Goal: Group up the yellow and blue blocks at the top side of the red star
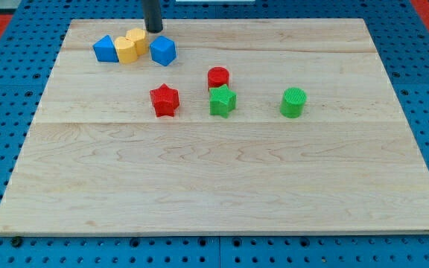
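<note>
Wooden board [222, 186], blocks grouped at 11 o'clock of red star [164, 100].
My tip [153, 30] grasps nothing; I should nudge blue cube [163, 50] gently toward yellow blocks [131, 46].

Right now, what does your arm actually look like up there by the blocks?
Only a little of me shows: a straight, dark, almost black rod, round like a thick pen, coming in from the view's top. My tip is blunt and plain. I see no cables, markings, fingers or claw in this view; the rest of my arm is out of frame.
</note>
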You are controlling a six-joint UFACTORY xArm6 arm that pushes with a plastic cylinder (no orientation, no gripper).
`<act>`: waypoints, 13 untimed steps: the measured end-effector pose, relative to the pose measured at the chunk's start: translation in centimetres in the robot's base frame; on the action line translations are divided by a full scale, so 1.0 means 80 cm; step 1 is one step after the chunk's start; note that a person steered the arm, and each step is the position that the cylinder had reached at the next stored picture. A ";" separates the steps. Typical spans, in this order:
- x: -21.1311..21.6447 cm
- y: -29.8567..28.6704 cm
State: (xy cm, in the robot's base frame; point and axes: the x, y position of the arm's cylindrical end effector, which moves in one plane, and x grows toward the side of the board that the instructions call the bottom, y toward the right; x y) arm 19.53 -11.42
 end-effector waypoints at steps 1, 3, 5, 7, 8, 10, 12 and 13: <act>-0.001 -0.115; 0.093 -0.228; 0.086 -0.080; 0.073 -0.187; 0.038 -0.133; 0.058 -0.041; 0.027 -0.151; 0.086 -0.226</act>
State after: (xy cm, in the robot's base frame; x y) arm 26.41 -29.50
